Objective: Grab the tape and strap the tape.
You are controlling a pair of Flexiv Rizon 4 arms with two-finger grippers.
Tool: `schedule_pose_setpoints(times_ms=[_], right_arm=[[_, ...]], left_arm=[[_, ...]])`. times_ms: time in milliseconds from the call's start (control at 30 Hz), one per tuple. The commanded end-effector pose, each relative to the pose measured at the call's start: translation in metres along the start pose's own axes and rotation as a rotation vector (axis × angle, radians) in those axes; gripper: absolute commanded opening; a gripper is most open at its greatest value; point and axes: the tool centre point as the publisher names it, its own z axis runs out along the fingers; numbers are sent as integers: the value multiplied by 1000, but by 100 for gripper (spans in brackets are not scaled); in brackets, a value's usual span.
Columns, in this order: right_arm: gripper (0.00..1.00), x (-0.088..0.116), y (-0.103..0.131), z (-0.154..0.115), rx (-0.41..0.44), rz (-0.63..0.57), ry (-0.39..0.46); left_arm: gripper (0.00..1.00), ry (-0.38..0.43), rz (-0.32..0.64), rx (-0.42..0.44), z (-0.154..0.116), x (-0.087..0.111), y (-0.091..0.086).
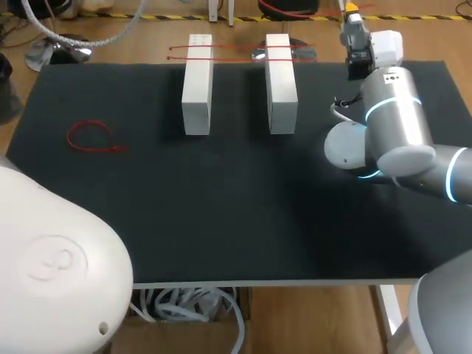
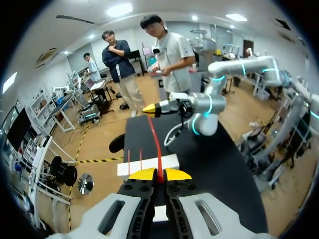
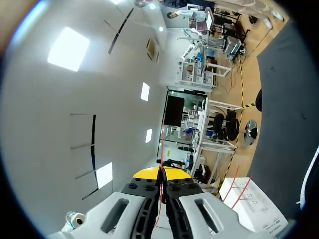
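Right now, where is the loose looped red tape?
In the head view, the looped red tape lies on the left part of the black mat, left of the left white block and apart from it.

Obstacles: left white block (image 1: pixel 198 85) and right white block (image 1: pixel 281 82), upright at the table's (image 1: pixel 236 221) far middle, open lane between; two red strips (image 1: pixel 236 49) bridging that lane's far end; red tape (image 2: pixel 156 144) taut between both arms' jaws; right arm (image 1: pixel 391 125) over far right; red loop (image 1: pixel 92 139) flat at left. Free: near middle.
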Motion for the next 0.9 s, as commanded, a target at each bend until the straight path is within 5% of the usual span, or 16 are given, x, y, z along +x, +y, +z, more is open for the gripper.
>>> schedule_pose_setpoints(times_ms=[33, 533, 900], right_arm=[[0, 2, 6, 0, 22, -5, -3], [0, 2, 1, 0, 41, -12, -1], [0, 1, 0, -1, 50, -34, -6]], left_arm=[[0, 74, 54, -203, 0, -11, -11], [0, 74, 93, -251, -1, -15, -12], [0, 56, 99, -428, -9, -22, -22]])
